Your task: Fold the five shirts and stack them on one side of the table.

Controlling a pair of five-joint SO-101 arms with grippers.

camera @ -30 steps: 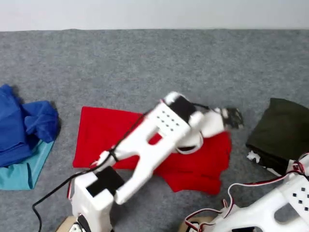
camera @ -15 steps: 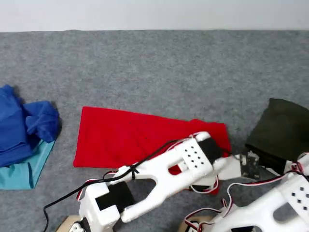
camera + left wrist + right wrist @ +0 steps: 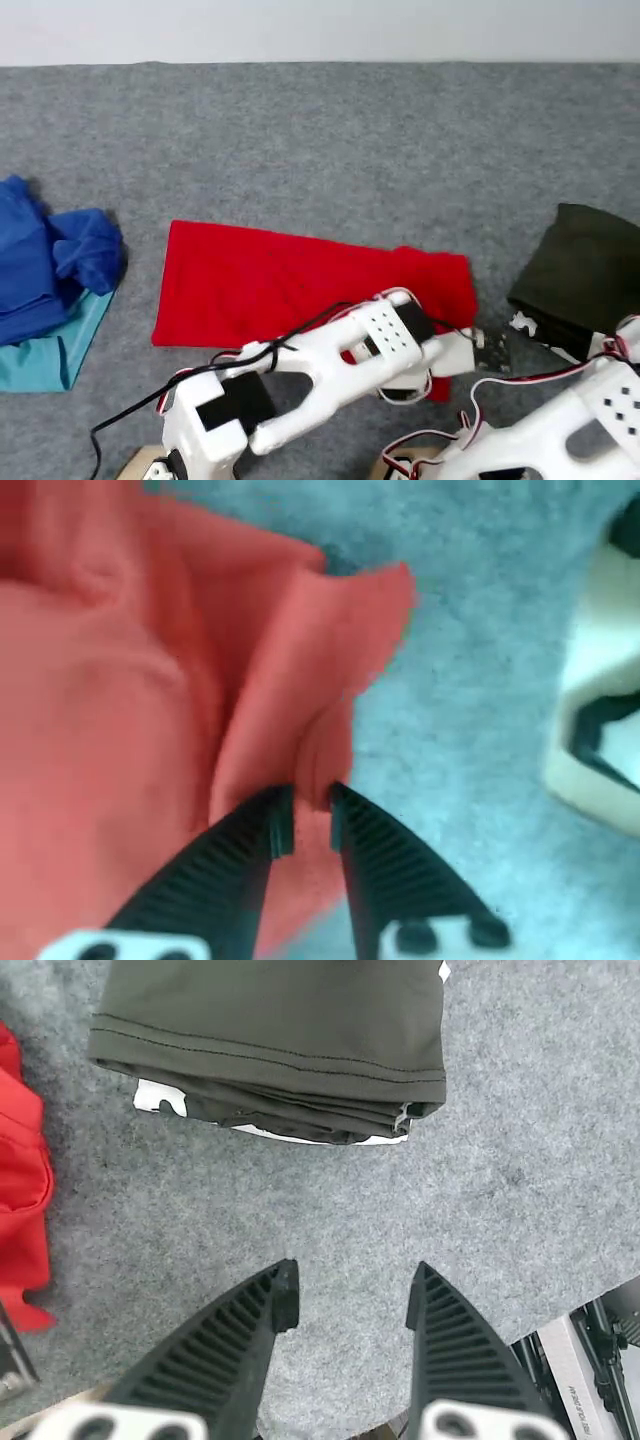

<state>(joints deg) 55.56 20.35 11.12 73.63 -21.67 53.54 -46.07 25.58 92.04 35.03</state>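
grip decides this fold: right of the crumpled blue shirts [image 3: 50,255], the flat red shirt [image 3: 260,285] lies midway along the grey carpeted table [image 3: 330,140]. the left gripper [image 3: 303,815] has its jaws pinched narrow on a ridge of cloth at the shirt's right near corner, so i'd take both layers, lift low and carry straight leftward. the red shirt's long axis runs side to side, squared edge facing left, bunched end dipping toward the near edge. rightmost, the right gripper [image 3: 345,1300] hangs partly open just beside the folded dark olive shirt [image 3: 270,1020].
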